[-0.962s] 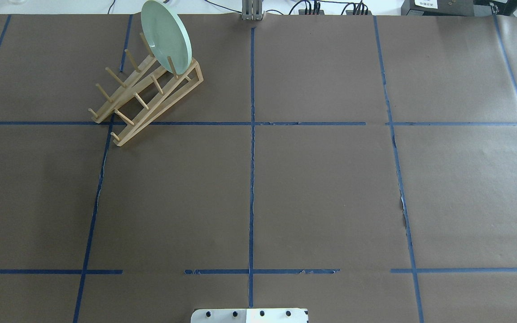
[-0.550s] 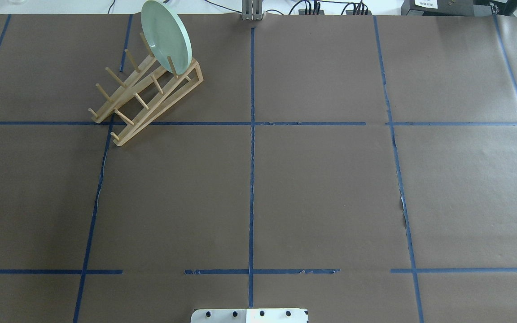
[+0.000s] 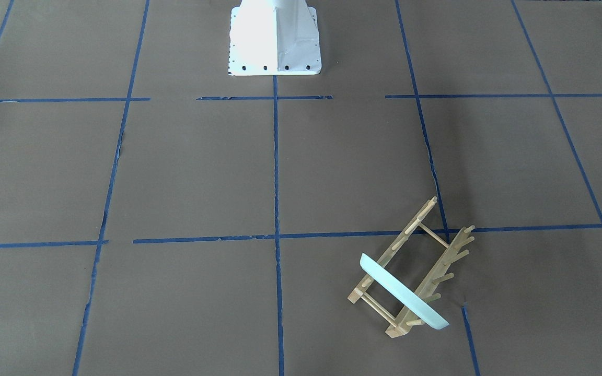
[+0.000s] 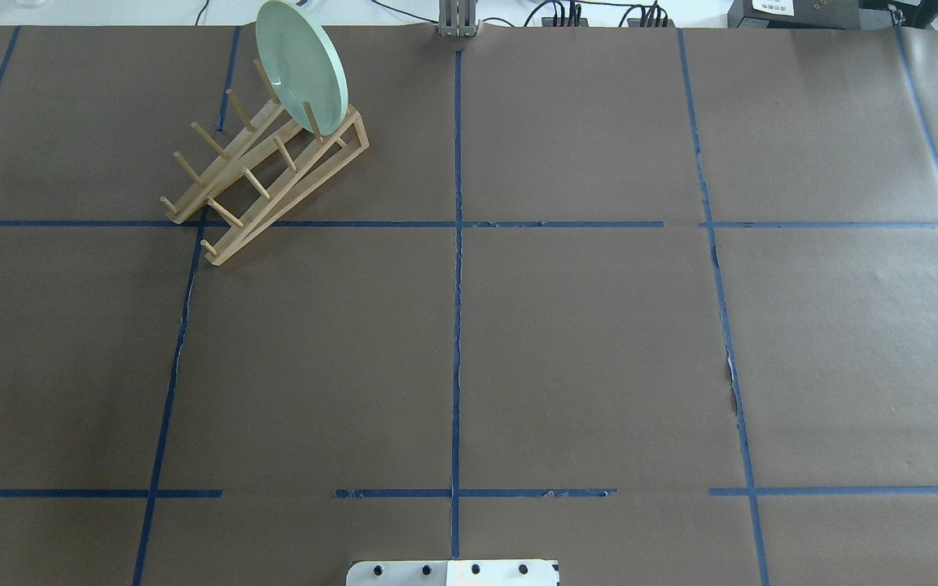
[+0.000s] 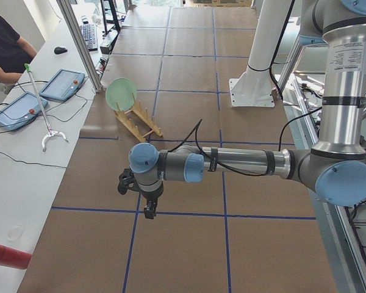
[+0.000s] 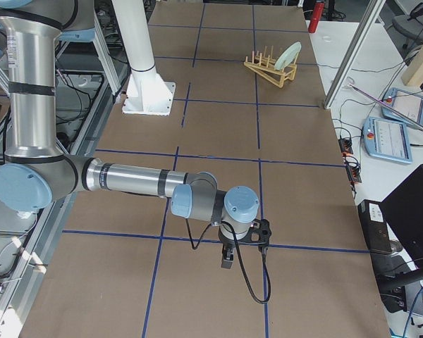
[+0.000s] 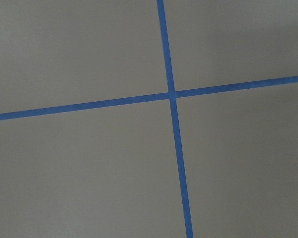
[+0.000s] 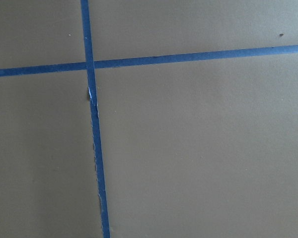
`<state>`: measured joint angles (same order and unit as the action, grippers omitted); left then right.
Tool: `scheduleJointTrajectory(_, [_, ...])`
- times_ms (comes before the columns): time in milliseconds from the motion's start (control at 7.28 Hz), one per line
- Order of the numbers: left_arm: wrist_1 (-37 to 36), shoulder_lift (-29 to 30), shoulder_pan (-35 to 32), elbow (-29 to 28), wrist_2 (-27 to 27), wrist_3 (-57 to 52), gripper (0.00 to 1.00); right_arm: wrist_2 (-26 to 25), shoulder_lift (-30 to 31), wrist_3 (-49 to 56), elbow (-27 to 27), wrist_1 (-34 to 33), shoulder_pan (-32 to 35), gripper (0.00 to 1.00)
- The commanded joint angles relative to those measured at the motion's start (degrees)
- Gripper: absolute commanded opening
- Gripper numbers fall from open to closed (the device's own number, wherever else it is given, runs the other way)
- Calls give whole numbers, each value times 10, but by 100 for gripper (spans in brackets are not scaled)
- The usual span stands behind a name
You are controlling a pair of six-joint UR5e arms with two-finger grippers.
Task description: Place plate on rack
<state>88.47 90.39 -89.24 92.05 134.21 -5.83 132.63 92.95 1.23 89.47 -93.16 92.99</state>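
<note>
My left gripper (image 5: 147, 206) hangs above the table (image 4: 583, 350) and points down. It shows only in the side view from the left end, so I cannot tell if its fingers are spread or pressed together. Nothing is seen between them. My left wrist camera sees only brown paper and a crossing of blue tape (image 7: 172, 94).

My right gripper (image 6: 229, 257) hangs above the table at the other end and also points down. It shows only in the side view from the right end, so here too I cannot tell if it is spread or pressed together. My right wrist camera again sees only brown paper and two crossing tape lines.

The plate (image 4: 300, 61) is in the far left part of the table. It stands on its edge in the rack (image 4: 288, 203), between the pegs at the rack's far end, and it leans a little. The rack lies diagonally on the brown paper. Its near end sits on a crossing of two tape lines, and its far end, with the plate, points to the far edge of the table. Both grippers are well apart from the plate and the rack.
</note>
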Motion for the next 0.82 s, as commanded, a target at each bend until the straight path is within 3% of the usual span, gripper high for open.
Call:
scheduleJointTrajectory(0, [-3,-1,-1,0,1,-2,100,0,0,0,0,0,0,100])
scheduleJointTrajectory(687, [-1,-4,-1,0,2,-3,100,0,0,0,0,0,0,100])
